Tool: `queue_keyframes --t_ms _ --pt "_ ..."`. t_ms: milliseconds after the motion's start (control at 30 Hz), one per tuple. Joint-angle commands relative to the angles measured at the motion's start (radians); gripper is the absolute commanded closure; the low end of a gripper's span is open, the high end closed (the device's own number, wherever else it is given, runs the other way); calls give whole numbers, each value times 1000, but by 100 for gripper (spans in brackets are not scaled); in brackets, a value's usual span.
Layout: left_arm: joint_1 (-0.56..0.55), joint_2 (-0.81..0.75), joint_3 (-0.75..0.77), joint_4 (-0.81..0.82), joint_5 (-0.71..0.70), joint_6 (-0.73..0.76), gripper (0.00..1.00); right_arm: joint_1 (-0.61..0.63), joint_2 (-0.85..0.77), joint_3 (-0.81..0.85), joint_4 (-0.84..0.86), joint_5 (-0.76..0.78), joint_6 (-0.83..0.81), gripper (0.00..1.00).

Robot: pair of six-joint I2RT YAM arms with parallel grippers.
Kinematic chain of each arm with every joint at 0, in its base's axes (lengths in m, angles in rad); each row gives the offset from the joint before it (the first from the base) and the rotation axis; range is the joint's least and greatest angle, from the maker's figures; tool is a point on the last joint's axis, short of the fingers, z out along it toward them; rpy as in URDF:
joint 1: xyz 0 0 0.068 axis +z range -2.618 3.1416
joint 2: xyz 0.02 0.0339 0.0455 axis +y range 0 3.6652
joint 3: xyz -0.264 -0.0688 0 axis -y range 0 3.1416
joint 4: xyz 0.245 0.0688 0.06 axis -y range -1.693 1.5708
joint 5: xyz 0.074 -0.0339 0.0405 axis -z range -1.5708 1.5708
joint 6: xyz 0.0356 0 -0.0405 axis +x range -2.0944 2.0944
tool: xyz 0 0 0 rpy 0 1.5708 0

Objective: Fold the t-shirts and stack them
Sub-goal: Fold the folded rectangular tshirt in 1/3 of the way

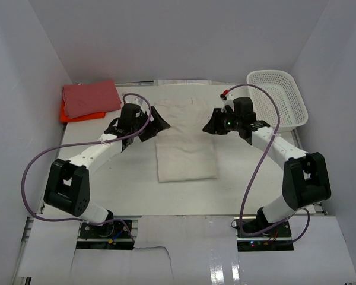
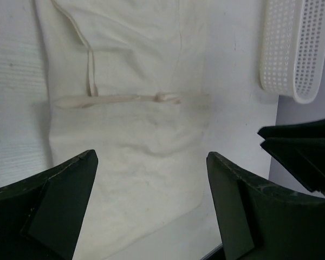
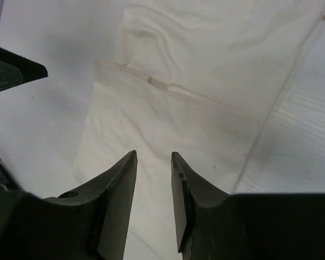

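White bench [image 1: 124, 184]: pink-red t-shirt [image 1: 90, 98] stacked on orange t-shirt [image 1: 66, 114], far-left corner. Cream t-shirt [image 1: 185, 148], centre, part-folded, unstacked. Left fingers [image 2: 59, 206] spread wide; right fingers [image 3: 116, 200] slightly apart, empty.

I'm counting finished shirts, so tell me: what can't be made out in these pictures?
- Orange t-shirt: top view, mostly under the pink-red t-shirt; fold unjudgeable.
- Cream t-shirt: top view, far sides covered by left gripper and right gripper; edges cut off in wrist views.
- Basket: left wrist view, cut by frame edge.
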Motion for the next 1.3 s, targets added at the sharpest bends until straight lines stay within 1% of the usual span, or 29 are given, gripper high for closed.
queue_keyframes --t_ms 0,100,200,233,267,300,333,367,467,567,833,1067,1267 --pt "-17 -61 -161 106 163 -19 8 0 87 -59 79 -244 37 62" --pt "-36 -70 -239 140 174 -13 9 1 118 -99 67 -282 35 62" --pt "-37 -119 -321 128 178 13 7 1 81 -160 -18 -247 -4 59" --pt "-37 -165 -358 108 181 18 5 1 38 -185 -51 -235 -12 59" --pt "-39 -190 -375 97 184 19 5 1 38 -209 -59 -239 -15 58" --pt "-39 -219 -394 85 187 21 2 1 -14 -236 -67 -238 -13 56" --pt "-40 -250 -410 54 189 18 2 1 -43 -295 -69 -233 -7 51" --pt "-40 -280 -438 39 184 12 2 1 -105 -323 -69 -232 1 49" --pt "-43 -438 -481 -35 146 -7 2 9 -202 -419 -62 -236 34 45" --pt "-49 -495 -544 -40 137 -37 2 33 -250 -489 -52 -227 76 43" --pt "-54 -408 -636 6 155 -119 2 49 -253 -567 -35 -128 155 42" --pt "-54 -365 -647 -1 138 -188 2 49 -224 -573 -16 -78 191 41" --pt "-59 -357 -700 72 123 -264 2 49 -187 -576 33 -23 203 41"
